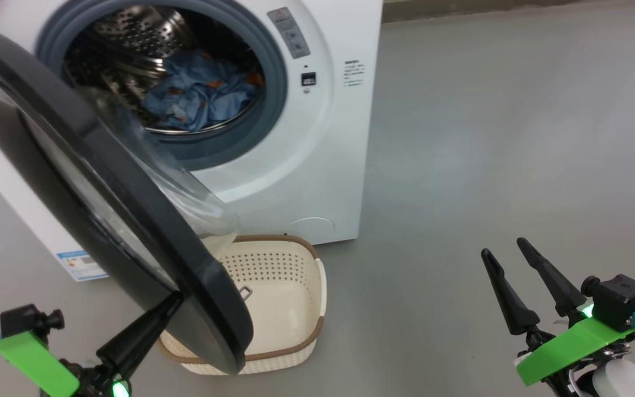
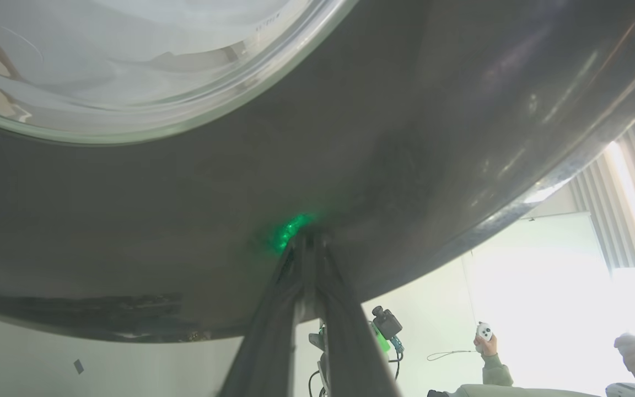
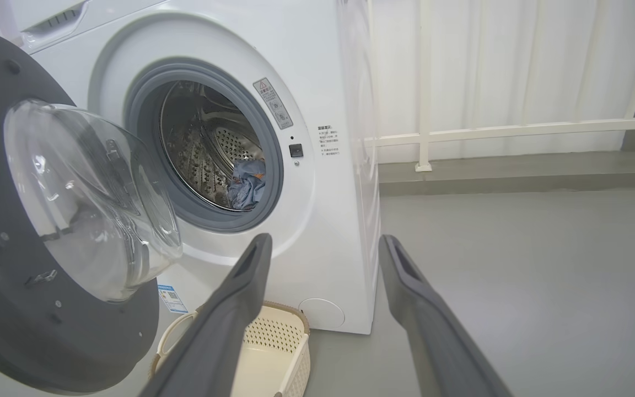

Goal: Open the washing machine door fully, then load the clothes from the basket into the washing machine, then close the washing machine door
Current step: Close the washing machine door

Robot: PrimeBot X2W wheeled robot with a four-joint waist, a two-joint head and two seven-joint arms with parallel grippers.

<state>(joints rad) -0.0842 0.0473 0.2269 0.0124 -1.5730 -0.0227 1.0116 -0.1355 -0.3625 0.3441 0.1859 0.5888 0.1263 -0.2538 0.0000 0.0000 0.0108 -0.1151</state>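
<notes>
Smooth grey floor (image 1: 488, 138) spreads under me, and a white curtain (image 3: 516, 66) hangs beyond my right gripper (image 1: 504, 247). My left gripper (image 1: 174, 302) has its two fingers pressed together with nothing between them, and their joined tip touches the glossy black outer face of the washing machine door (image 1: 141, 231), low on its rim. That door stands part open, swung out between my left gripper and the washing machine (image 1: 328, 165), its clear bowl window bulging away from me toward the drum. Past the door, inside the drum, lie the clothes (image 1: 196, 94), a bundle of light blue fabric with orange spots. Just beyond my left fingertips, under the door's lower edge, the basket (image 1: 290, 286) sits on the floor near the machine's front, its bare cream bottom showing. My right gripper hangs well to the right of the basket, fingers spread apart around nothing, pointing toward the machine. Past the door's edge, off to my left gripper's right, a person's hand (image 2: 485, 343) holds a small white remote.
</notes>
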